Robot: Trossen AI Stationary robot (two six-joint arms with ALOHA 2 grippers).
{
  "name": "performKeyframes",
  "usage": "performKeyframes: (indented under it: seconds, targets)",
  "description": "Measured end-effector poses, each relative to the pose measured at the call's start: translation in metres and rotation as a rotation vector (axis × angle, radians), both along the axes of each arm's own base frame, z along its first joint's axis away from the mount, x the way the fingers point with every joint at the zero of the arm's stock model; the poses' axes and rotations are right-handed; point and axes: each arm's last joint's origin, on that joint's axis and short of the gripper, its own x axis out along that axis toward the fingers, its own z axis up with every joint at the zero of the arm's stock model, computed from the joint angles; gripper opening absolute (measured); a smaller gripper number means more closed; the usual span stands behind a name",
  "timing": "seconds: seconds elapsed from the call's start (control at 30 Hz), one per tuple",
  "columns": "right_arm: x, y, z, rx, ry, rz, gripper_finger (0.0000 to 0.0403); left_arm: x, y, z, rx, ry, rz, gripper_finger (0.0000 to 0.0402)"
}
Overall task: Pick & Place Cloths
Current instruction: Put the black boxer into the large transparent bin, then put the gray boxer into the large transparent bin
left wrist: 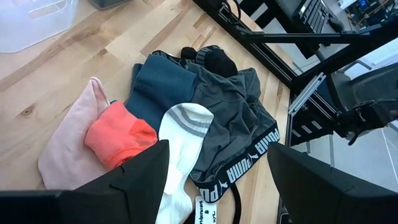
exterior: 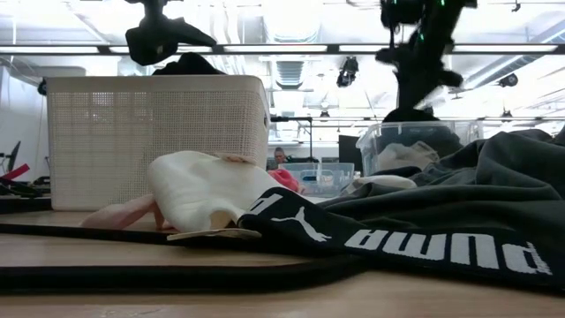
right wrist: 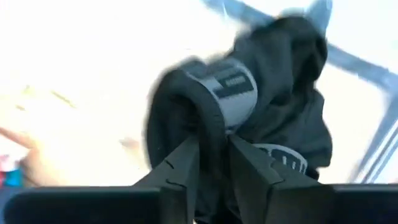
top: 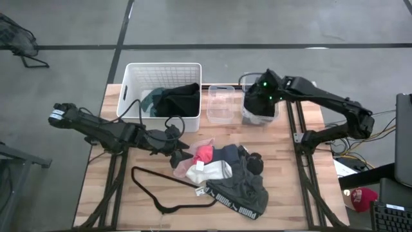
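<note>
Several cloths (top: 222,174) lie in a loose heap on the worktop (top: 96,200), between the white basket (top: 162,69) and the near edge: a pink piece, a red one, a white sock, a teal garment, and a grey garment with a black lettered waistband (left wrist: 239,171). All are soft, light and limp. I judge they will sag, drape and drag a neighbour along if layers are pinched together. Best hold: a raised fold or a hem, such as the sock's cuff or the waistband, taken from above so only one layer is caught.

My left hand (left wrist: 214,180) hangs well above the heap's near side, fingers spread wide, grasping nothing. The red piece and the white sock sit closest to its gap.

My right hand (right wrist: 212,163) is over the clear bin (top: 261,116) at the far right of the worktop. A black cloth (right wrist: 261,112) with a grey label hangs bunched between its fingers; a fold sits in the narrow gap. The fingers stand slightly parted, and I cannot tell whether they clamp the fold or have let it go. More dark fabric already lies in the basket.
</note>
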Motion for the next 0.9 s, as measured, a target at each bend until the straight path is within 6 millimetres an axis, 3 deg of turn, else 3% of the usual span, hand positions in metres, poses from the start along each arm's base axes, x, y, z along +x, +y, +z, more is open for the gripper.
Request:
performKeyframes:
  seconds: [0.2, 0.43, 0.63, 0.9]
  targets:
    - [0.0, 0.005, 0.053, -0.007, -0.13, 0.055, 0.0137, 0.0, 0.001, 0.0, 0.016, -0.002, 0.011, 0.0275]
    - [0.009, 0.045, 0.087, 0.083, -0.222, 0.3, 0.0181, 0.0, 0.001, 0.0, 0.021, -0.004, 0.018, 0.0275]
    - [0.025, 0.102, 0.08, 0.16, -0.201, 0.527, 0.0204, 0.0, 0.001, 0.0, 0.04, -0.004, 0.009, 0.0275]
    - [0.038, 0.185, 0.041, 0.226, -0.06, 0.799, 0.0216, 0.0, 0.001, 0.0, 0.069, -0.007, 0.011, 0.0275]
